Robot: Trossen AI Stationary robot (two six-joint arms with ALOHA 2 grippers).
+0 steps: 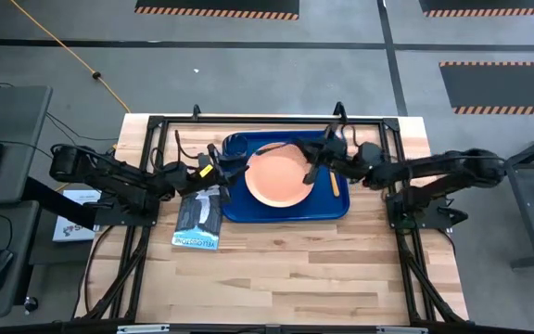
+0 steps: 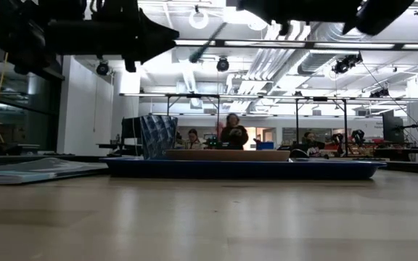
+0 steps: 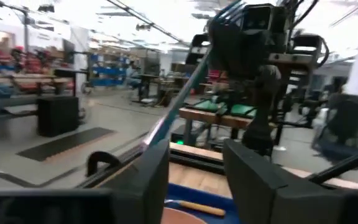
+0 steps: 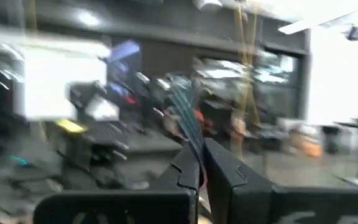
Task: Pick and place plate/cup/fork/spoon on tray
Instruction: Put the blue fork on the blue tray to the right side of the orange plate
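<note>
The blue tray (image 1: pixel 332 209) lies at the table's far middle. The salmon plate (image 1: pixel 279 178) rests flat in it. The dark cup (image 1: pixel 235 145) stands in its far left corner, and the orange-handled spoon (image 1: pixel 335 182) lies along its right side. My right gripper (image 1: pixel 311 171) is above the plate's right edge, shut on the slim blue fork (image 4: pixel 186 118). The fork also shows in the left wrist view (image 3: pixel 188 81) and high in the low view (image 2: pixel 203 51). My left gripper (image 3: pixel 194 177) is open and empty at the tray's left edge (image 1: pixel 221 173). My right gripper pinches the fork between its two fingers (image 4: pixel 190 167), and the blue part (image 4: pixel 192 144) sticks out past the fingertips. The fork is lifted well clear of the tray and slants in the air. Which end the fingers hold does not show.
A dark packet with white print (image 1: pixel 199 220) lies on the table left of the tray, under my left arm. Black frame rails (image 1: pixel 248 121) run along the table's far and side edges. Bare wood (image 1: pixel 286 278) fills the near half. People show in the room behind (image 2: pixel 232 130).
</note>
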